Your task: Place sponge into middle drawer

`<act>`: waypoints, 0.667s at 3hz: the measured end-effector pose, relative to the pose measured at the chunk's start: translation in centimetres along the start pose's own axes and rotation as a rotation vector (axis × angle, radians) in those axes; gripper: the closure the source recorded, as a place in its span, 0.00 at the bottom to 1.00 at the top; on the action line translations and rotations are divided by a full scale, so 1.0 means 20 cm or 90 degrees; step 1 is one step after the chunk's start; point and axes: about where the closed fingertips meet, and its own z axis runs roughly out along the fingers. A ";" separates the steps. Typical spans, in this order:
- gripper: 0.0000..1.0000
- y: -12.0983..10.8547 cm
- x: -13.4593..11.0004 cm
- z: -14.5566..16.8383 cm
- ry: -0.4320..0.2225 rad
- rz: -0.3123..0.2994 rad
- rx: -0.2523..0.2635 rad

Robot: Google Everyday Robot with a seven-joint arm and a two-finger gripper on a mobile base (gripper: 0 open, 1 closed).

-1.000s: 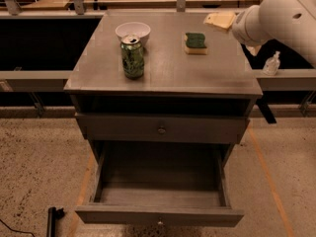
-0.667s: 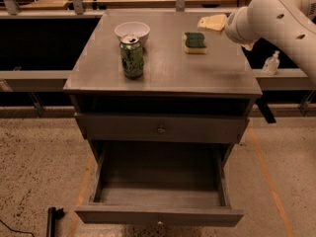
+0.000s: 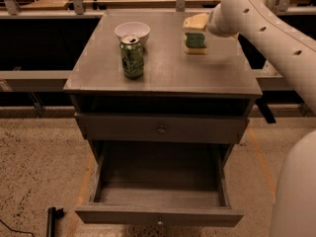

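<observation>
Camera view: arm (image 3: 266, 28) stretched over cabinet (image 3: 168, 75), gripper (image 3: 195, 22) at sponge (image 3: 196, 41), grip unclear.

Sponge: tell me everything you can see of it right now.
The sponge is a small rectangular block, dark green scouring face up over a pale yellow body. It lies flat on the cabinet top, toward its right rear, apart from the can and bowl. The gripper hangs right at its far edge; contact cannot be told.
</observation>
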 end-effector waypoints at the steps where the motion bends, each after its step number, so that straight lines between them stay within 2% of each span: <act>1: 0.00 -0.09 -0.02 0.13 -0.018 -0.026 -0.015; 2: 0.00 -0.12 -0.06 0.22 -0.042 -0.034 -0.029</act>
